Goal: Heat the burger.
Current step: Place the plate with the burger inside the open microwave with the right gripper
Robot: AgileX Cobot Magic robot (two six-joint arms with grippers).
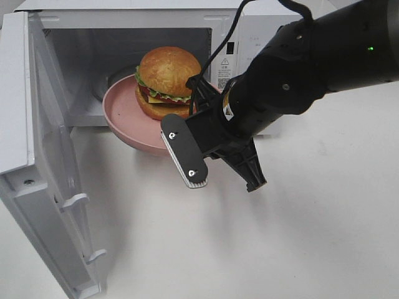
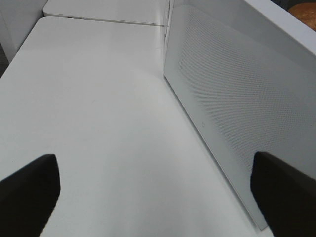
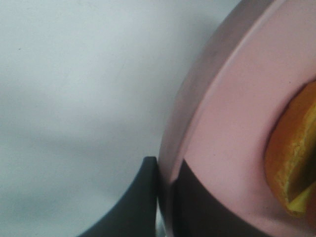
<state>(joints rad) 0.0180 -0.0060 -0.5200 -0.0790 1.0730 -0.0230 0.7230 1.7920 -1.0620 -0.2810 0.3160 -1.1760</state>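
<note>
The burger (image 1: 167, 80) has a golden-brown bun with lettuce, cheese and a dark patty. It sits on the pink plate (image 1: 124, 112), which hangs tilted, half inside the open microwave (image 1: 262, 31) cavity. My right gripper (image 1: 187, 128) is shut on the plate's near rim. In the right wrist view its dark fingers (image 3: 140, 207) clamp the rim of the plate (image 3: 227, 143), with the bun's edge (image 3: 291, 158) beside them. My left gripper (image 2: 155, 197) is open and empty above the table, beside the microwave door; it does not show in the high view.
The microwave door (image 1: 37, 156) is swung wide open at the left, and its outer face (image 2: 237, 113) stands close to my left gripper. The white table (image 1: 299, 249) stretches in front of the microwave.
</note>
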